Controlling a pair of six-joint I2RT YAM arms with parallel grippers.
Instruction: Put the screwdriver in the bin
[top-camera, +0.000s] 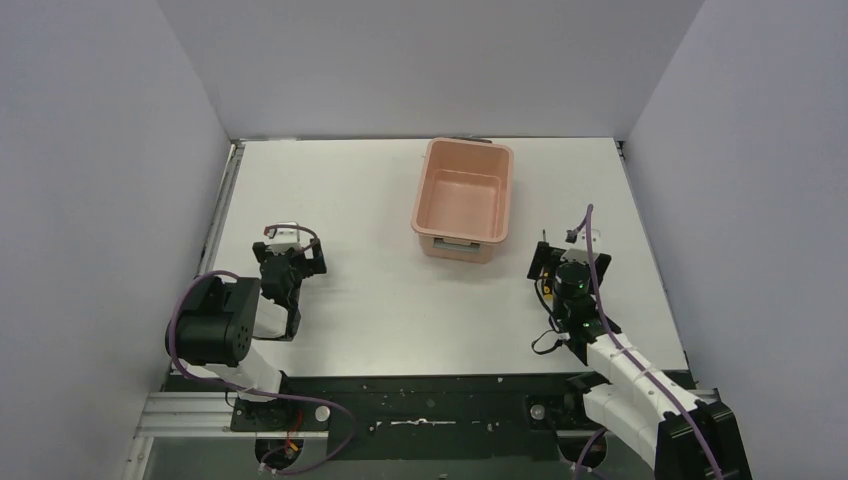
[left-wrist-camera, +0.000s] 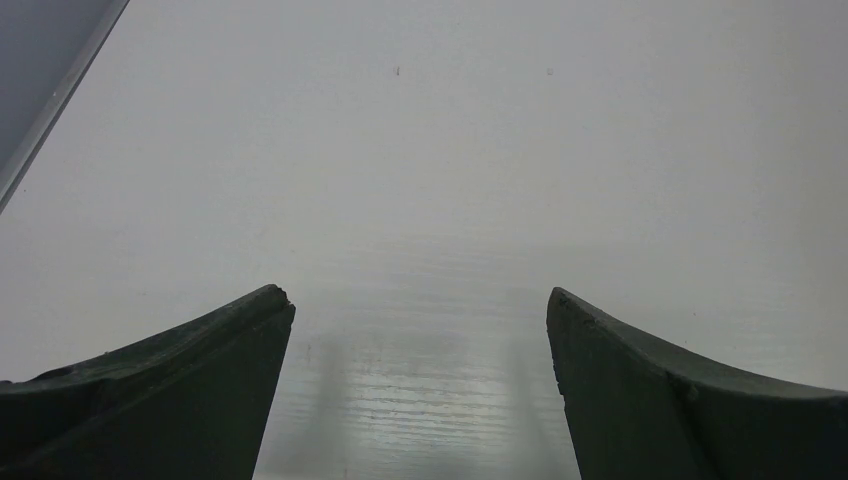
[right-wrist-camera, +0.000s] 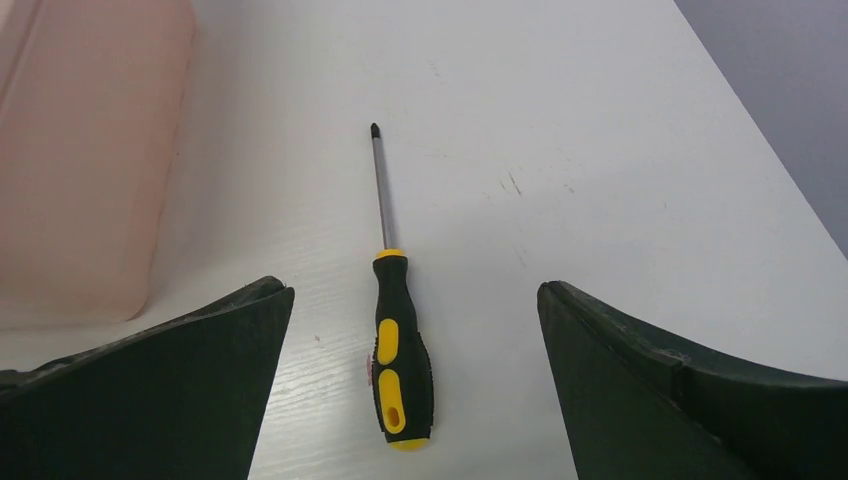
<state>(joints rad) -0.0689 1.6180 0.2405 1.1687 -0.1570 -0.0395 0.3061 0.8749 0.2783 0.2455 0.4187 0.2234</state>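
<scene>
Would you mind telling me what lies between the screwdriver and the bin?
Nothing but bare white table, seen in the right wrist view between the screwdriver and the bin.

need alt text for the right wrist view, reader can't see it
A yellow and black screwdriver lies flat on the white table, in the gap between the dark fingers of the open right gripper, its tip pointing away from the camera. The pink bin stands at the upper left, apart from the screwdriver.

The left arm reached forward from its base, and the left gripper pointed downward with its fingers spread wide. The right arm stretched forward, and the right gripper tilted down, its fingers likewise well apart.
</scene>
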